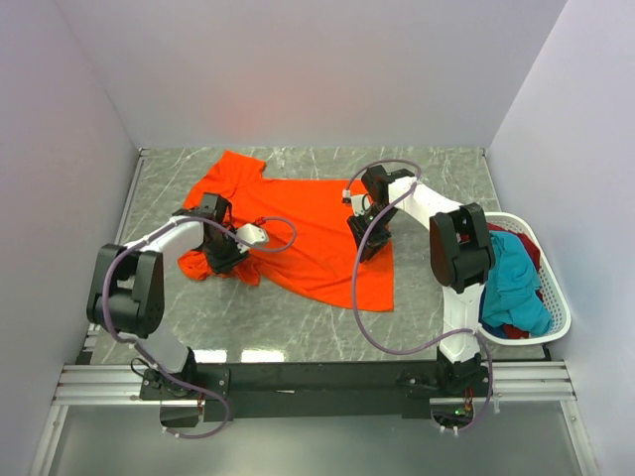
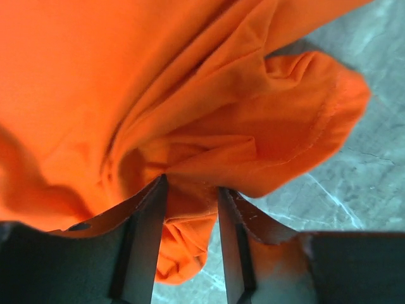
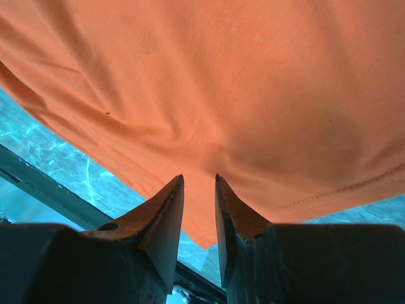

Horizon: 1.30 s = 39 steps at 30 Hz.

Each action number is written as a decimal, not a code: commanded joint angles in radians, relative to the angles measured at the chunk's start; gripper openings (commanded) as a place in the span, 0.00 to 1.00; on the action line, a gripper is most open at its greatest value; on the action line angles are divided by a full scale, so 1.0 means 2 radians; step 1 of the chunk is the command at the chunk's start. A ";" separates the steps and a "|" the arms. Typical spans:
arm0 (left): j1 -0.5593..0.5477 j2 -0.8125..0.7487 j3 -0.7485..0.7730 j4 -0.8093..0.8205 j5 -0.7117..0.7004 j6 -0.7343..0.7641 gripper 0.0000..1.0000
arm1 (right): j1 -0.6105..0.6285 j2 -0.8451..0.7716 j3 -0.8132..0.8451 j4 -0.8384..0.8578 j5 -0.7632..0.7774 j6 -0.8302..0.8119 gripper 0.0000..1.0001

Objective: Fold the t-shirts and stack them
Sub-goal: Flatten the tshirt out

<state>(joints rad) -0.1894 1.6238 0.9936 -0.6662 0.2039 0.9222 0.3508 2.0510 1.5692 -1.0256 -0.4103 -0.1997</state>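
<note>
The orange t-shirt lies spread on the table between both arms, its long axis slanting from far left to near right. The right pincer pinches its right edge, narrow-jawed. The left pincer stands partly spread around bunched cloth at the left edge; whether it grips cannot be told.

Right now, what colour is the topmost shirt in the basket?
Teal t-shirt, clearest in the top external view.

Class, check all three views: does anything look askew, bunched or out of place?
The orange t-shirt lies crooked on the table, and its cloth is bunched into a crumpled wad at the left end effector, not spread flat.
</note>
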 commanded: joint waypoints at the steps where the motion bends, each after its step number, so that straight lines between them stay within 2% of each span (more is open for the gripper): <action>1: 0.010 0.016 0.011 -0.001 0.003 0.003 0.45 | -0.002 -0.004 -0.004 0.002 0.000 -0.004 0.34; 4: 0.018 0.023 0.009 -0.021 0.005 0.022 0.46 | -0.002 -0.003 -0.004 0.001 0.002 -0.006 0.34; 6: 0.019 0.029 0.012 -0.047 0.008 0.034 0.50 | -0.001 -0.001 -0.004 0.003 0.003 -0.006 0.34; 8: 0.019 0.028 0.011 -0.058 0.018 0.041 0.50 | -0.002 0.001 -0.003 0.004 0.004 -0.006 0.34; 9: 0.018 0.023 0.010 -0.067 0.021 0.044 0.44 | -0.002 0.001 -0.003 0.006 0.006 -0.006 0.34; 10: 0.019 0.020 0.009 -0.071 0.022 0.044 0.34 | -0.002 0.001 -0.004 0.007 0.009 -0.007 0.34; 11: 0.019 0.016 0.012 -0.079 0.028 0.045 0.18 | -0.002 0.001 -0.005 0.007 0.012 -0.007 0.34; 14: 0.018 -0.022 0.012 -0.119 0.038 0.055 0.07 | -0.004 0.002 -0.011 0.013 0.025 -0.011 0.34; 17: 0.017 -0.055 0.006 -0.165 0.045 0.068 0.01 | -0.006 0.010 -0.012 0.014 0.036 -0.013 0.33; 22: 0.003 -0.091 -0.014 -0.238 0.045 0.082 0.01 | -0.013 0.016 -0.011 0.015 0.046 -0.015 0.33; 27: -0.050 -0.132 -0.074 -0.290 0.034 0.096 0.11 | -0.020 0.007 -0.010 0.005 0.052 -0.024 0.33; 30: -0.069 -0.141 -0.095 -0.314 0.028 0.106 0.27 | -0.028 0.000 -0.010 -0.006 0.053 -0.033 0.34; 31: -0.071 -0.142 -0.091 -0.320 0.035 0.111 0.40 | -0.030 -0.005 -0.012 -0.009 0.054 -0.038 0.35; 34: -0.071 -0.151 -0.064 -0.330 0.050 0.101 0.53 | -0.035 -0.020 -0.023 -0.019 0.058 -0.048 0.36; 37: -0.048 -0.140 -0.035 -0.333 0.066 0.094 0.54 | -0.034 -0.042 -0.047 -0.020 0.056 -0.053 0.36; 39: -0.011 -0.117 -0.008 -0.322 0.091 0.092 0.52 | -0.034 -0.050 -0.060 -0.016 0.059 -0.054 0.36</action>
<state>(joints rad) -0.2806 1.3643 0.8925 -1.2999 0.2981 1.1049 0.2852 2.0338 1.4803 -1.0363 -0.3016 -0.2794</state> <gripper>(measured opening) 0.533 0.360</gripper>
